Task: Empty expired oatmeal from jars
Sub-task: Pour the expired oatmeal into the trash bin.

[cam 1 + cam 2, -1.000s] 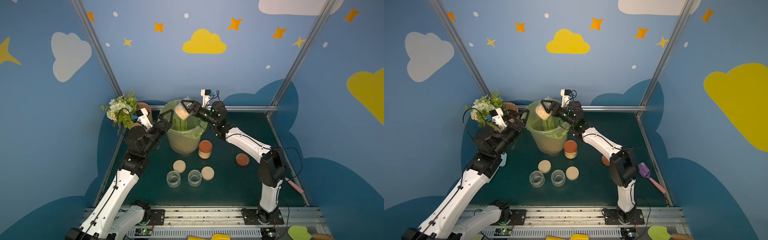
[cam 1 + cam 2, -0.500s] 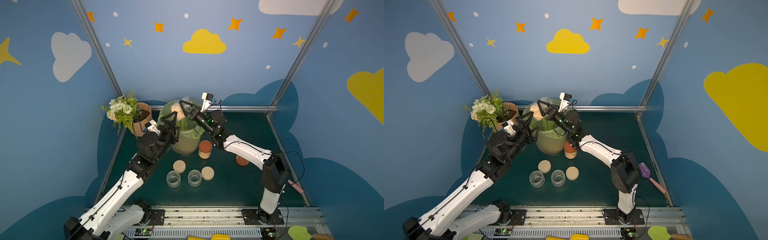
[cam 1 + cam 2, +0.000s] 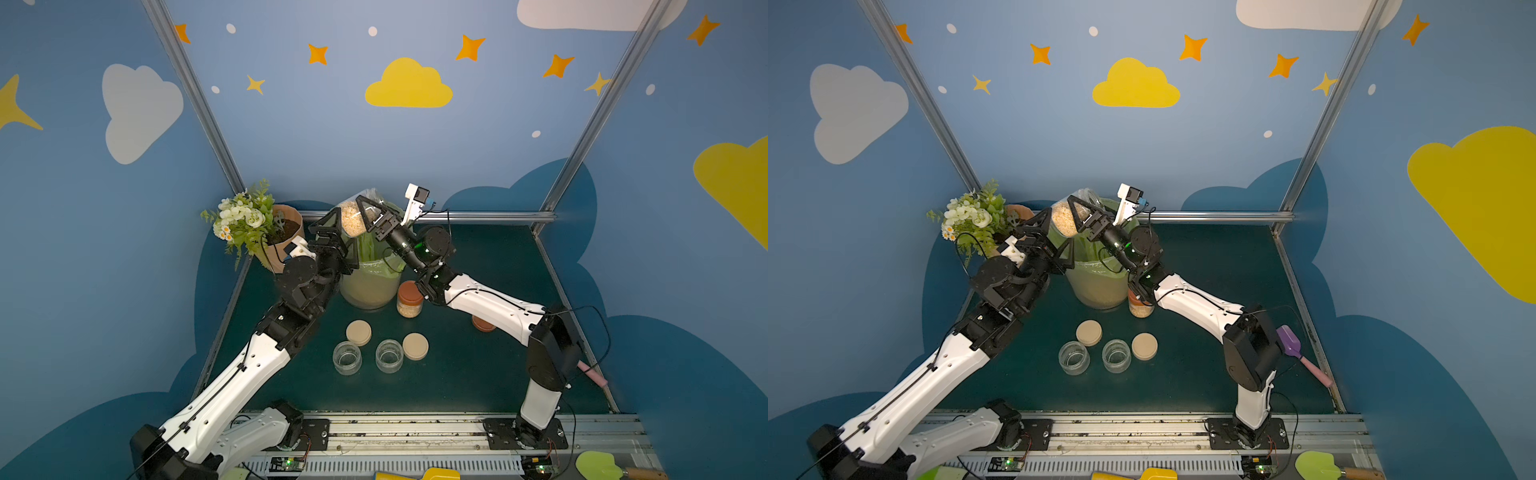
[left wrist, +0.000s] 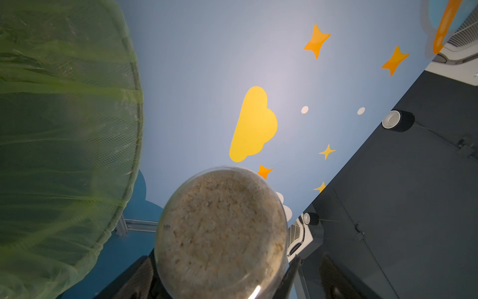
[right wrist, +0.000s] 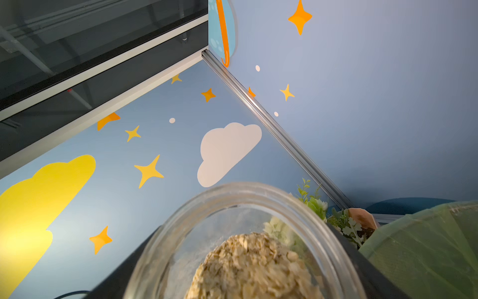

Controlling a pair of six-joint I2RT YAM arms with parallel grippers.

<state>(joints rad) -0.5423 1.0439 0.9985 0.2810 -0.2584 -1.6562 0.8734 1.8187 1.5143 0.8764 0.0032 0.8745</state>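
My right gripper (image 3: 360, 214) is shut on a lidless glass jar (image 3: 352, 220) of pale oatmeal (image 5: 248, 266), held tilted above the near-left rim of the green-bagged bin (image 3: 370, 286). The left gripper (image 3: 343, 239) is open, its fingers either side of that jar's base (image 4: 222, 233); I cannot tell whether they touch it. A full jar with a rust-orange lid (image 3: 409, 299) stands right of the bin. Two empty jars (image 3: 347, 357) (image 3: 389, 355) stand in front, with two beige lids (image 3: 358, 332) (image 3: 415, 345) beside them. A rust-orange lid (image 3: 482, 323) lies partly hidden behind the right arm.
A flower pot (image 3: 286, 232) with white flowers stands at the back left, close to the left arm. A purple scoop (image 3: 1289, 340) lies by the right wall. A green spatula (image 3: 594, 465) rests on the front rail. Metal frame posts stand at both back corners.
The left gripper swung away from the flower pot toward the bin and now brackets the held jar's base. The right gripper shifted the jar left and a little higher.
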